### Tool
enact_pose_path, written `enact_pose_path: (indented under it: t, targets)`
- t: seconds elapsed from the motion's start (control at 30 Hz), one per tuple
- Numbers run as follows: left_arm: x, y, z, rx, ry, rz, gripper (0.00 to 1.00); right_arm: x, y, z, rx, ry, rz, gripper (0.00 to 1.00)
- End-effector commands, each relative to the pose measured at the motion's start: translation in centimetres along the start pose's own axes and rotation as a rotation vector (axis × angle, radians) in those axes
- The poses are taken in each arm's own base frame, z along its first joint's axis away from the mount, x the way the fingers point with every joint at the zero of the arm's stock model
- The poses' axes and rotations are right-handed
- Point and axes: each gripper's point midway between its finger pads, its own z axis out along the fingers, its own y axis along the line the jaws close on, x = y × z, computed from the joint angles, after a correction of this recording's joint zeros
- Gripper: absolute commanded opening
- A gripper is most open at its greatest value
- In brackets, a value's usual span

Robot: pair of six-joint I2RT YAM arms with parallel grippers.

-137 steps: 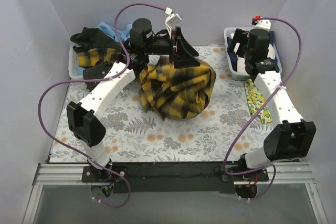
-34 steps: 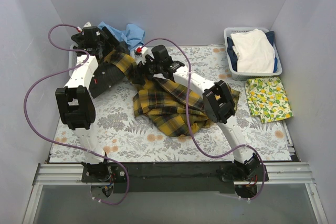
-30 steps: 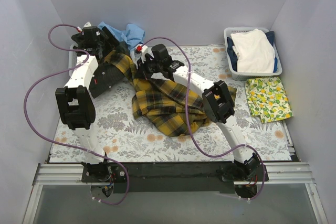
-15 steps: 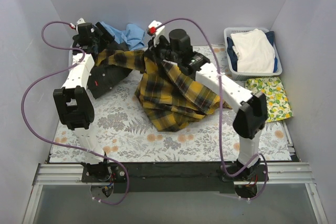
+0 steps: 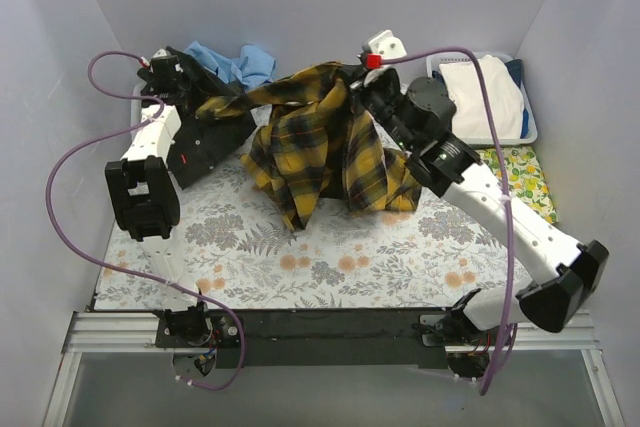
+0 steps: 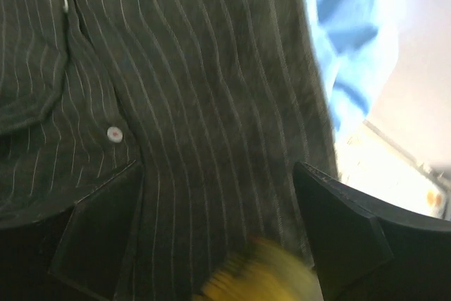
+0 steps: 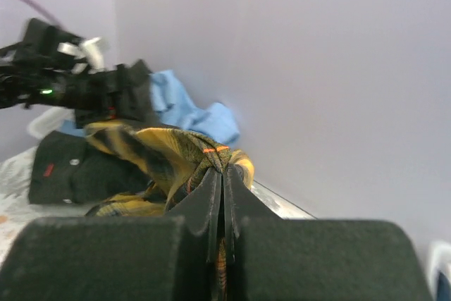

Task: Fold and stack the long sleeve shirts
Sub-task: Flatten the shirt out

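- Nearest, toward 6 o'clock: floral table cover (image 5: 330, 257), the likely ground for spreading.
- Mid-table: plaid shirt (image 5: 320, 142), lifted in a bunch, folds hanging toward 6 o'clock. Lowest edge touching the cover or just above it; cannot tell which.
- Above the bunch, toward 12 o'clock: right gripper (image 5: 352, 79), jaws pressed together on a pinch of plaid cloth, seen close in the wrist view (image 7: 223, 188).
- From that pinch, one sleeve (image 5: 245, 102) drawn out toward 9 o'clock, long axis lying 3-to-9 along the far side and ending close by the other claw.
- Far left, about 10 o'clock: left gripper (image 5: 192, 85), fingers (image 6: 106, 223) spread wide, clamped on nothing.
- Directly under it, a dark pinstriped shirt (image 6: 197, 89), with a blur of yellow low between the fingers, probably the sleeve end.
- Judged key relation: sleeve end just off the left claw, toward 3 o'clock. Left arm far nearer to it than the right. A closing there would let the shirt be stretched along the 9-to-3 line.
- Farthest back, near 11 o'clock: light blue shirt (image 5: 235, 62), crumpled against the wall.
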Motion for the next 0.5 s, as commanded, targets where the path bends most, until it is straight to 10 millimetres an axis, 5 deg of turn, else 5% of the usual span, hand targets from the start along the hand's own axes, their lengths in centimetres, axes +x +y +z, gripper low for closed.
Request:
enact_pose_path:
  t: [0.0, 0.17, 0.3, 0.47]
  targets:
    - [0.0, -1.1, -3.4, 0.067, 0.007, 0.066, 0.88, -4.3, -7.0, -5.9, 0.36, -0.101, -0.034, 0.01]
    - [2.5, -0.9, -5.3, 0.12, 0.055, 0.082, 0.88, -4.3, -9.0, -10.2, 0.466, -0.123, -0.03, 0.01]
    - [4.1, -0.2, -7.0, 0.12, 0.075, 0.103, 0.88, -1.4, -8.4, -10.0, 0.446, -0.038, -0.04, 0.01]
    - [6.1, 1.7, -6.8, 0.08, 0.114, 0.112, 0.79, 4.0, -6.2, -7.6, 0.355, 0.102, 0.019, 0.01]
